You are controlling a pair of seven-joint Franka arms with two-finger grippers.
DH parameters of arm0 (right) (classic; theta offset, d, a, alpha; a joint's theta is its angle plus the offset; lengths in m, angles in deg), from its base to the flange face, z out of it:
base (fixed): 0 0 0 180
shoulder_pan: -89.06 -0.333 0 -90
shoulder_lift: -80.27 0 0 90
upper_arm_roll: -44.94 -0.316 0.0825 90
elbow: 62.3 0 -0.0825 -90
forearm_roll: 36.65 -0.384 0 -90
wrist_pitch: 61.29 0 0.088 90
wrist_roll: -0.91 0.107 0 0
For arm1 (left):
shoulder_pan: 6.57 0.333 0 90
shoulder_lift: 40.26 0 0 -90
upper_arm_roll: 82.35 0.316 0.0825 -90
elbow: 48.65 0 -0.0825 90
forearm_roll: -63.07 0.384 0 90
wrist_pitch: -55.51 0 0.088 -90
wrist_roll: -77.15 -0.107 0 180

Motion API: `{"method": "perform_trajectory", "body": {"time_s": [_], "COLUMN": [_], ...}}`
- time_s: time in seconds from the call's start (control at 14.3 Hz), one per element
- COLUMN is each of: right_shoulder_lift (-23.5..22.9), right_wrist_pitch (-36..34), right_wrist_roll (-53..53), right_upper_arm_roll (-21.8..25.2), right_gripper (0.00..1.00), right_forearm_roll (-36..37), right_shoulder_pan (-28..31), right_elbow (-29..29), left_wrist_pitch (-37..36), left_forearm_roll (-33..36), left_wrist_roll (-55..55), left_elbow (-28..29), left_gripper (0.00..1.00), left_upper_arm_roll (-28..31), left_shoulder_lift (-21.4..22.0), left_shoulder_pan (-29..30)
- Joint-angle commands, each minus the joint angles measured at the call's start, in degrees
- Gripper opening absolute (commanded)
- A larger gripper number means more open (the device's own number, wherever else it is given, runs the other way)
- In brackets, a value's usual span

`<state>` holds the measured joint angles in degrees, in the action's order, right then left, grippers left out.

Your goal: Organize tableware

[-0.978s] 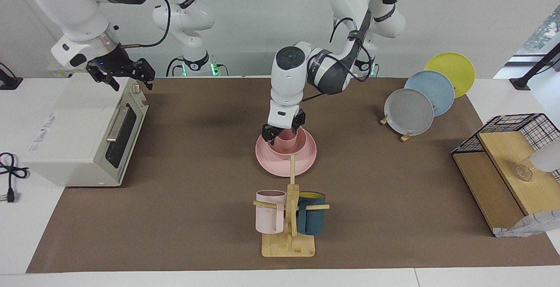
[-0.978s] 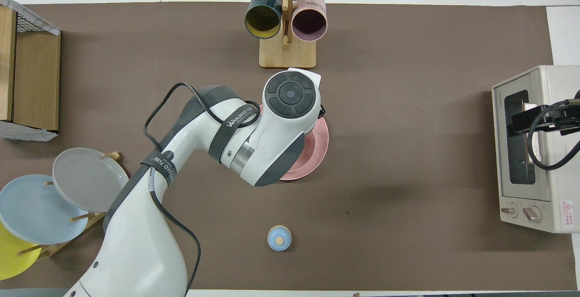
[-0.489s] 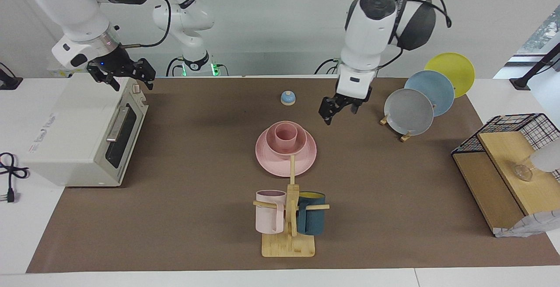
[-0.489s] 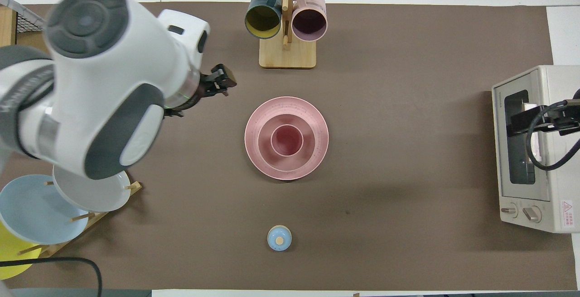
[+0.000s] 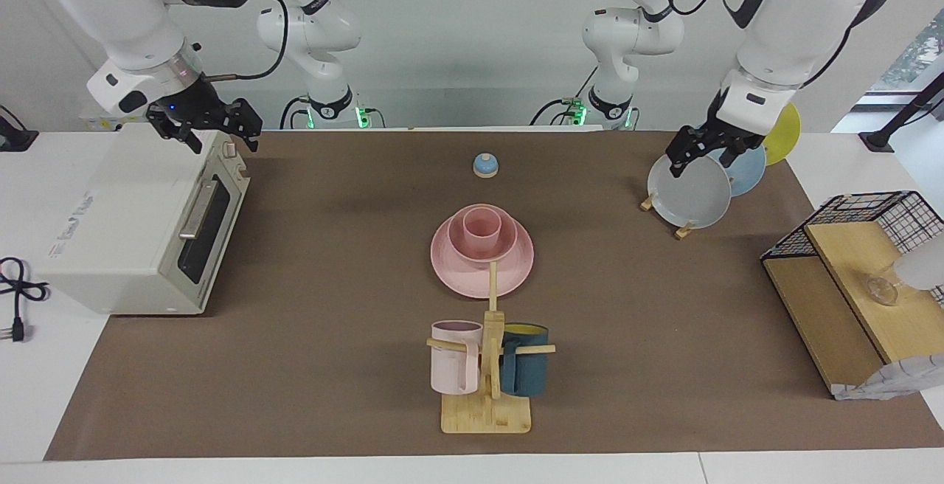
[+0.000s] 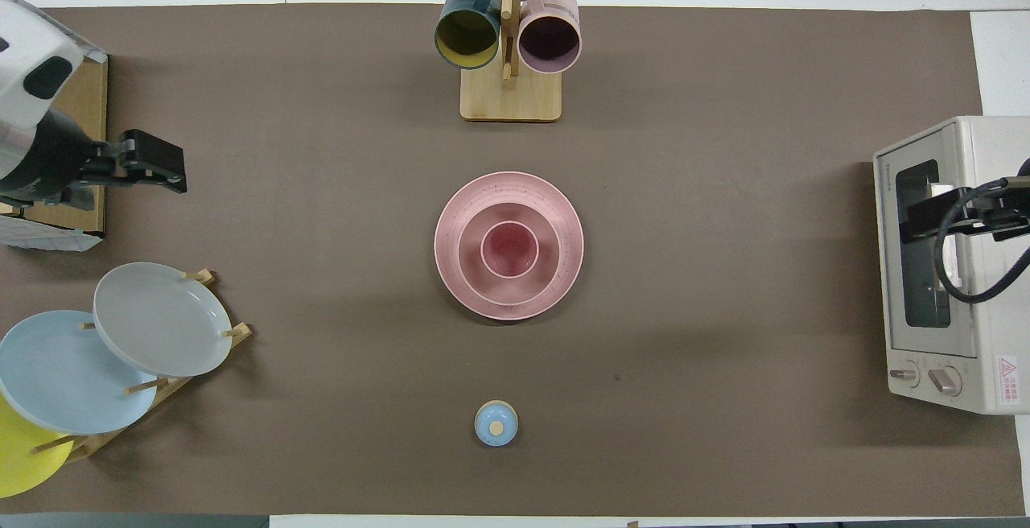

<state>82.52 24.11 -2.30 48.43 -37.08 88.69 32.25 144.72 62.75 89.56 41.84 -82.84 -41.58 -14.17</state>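
The salmon-pink plate (image 5: 457,277) lies at the middle of the table, also in the overhead view (image 6: 455,282). The pink bowl (image 5: 464,251) (image 6: 471,261) sits on it, and the small pink cup (image 5: 482,229) (image 6: 509,249) stands upright in the bowl. My left gripper (image 5: 702,156) (image 6: 165,174) is open and empty, raised short of the plate rack at the left arm's end of the table. My right gripper (image 5: 217,133) (image 6: 917,222) is open and empty, waiting over the toaster oven.
A mug tree (image 5: 487,395) with a pale-pink and a teal mug stands farther from the robots than the stack. Grey (image 5: 689,196), blue and yellow plates lean in a rack. A blue bell (image 5: 485,165), a toaster oven (image 5: 133,226) and a wire-and-wood shelf (image 5: 855,270) also stand here.
My left gripper has let go of the cup in the bowl, risen and swung away towards the shelf. The right arm has not moved.
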Motion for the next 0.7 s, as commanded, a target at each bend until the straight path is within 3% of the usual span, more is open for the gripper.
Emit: {"method": "perform_trajectory", "body": {"time_s": [0.0,0.14,0.21,0.42,0.63], "right_shoulder_lift": [0.4,0.4,0.4,0.4,0.4], "right_wrist_pitch": [-0.6,-0.6,-0.6,-0.7,-0.6], "right_wrist_roll": [-0.8,-0.8,-0.8,-0.8,-0.8], "right_upper_arm_roll": [-0.4,-0.4,-0.4,-0.5,-0.4], "right_gripper": [1.00,1.00,1.00,1.00,1.00], "right_forearm_roll": [0.2,0.2,0.2,0.2,0.2], "right_shoulder_pan": [0.7,0.8,0.8,0.8,0.8], "right_elbow": [0.5,0.5,0.5,0.5,0.5], "left_wrist_pitch": [3.0,7.4,7.5,6.3,0.1], "left_forearm_roll": [-0.3,-0.3,-0.3,-0.2,-0.3], "left_wrist_roll": [-5.6,-5.7,-5.7,-5.4,-5.2], "left_elbow": [10.2,16.5,17.0,13.3,7.6], "left_gripper": [1.00,1.00,1.00,1.00,1.00], "left_upper_arm_roll": [-0.7,-0.6,-0.6,-0.7,-0.7], "left_shoulder_lift": [6.5,10.4,11.0,9.9,7.5], "left_shoulder_pan": [1.7,1.7,1.5,1.5,1.1]}}
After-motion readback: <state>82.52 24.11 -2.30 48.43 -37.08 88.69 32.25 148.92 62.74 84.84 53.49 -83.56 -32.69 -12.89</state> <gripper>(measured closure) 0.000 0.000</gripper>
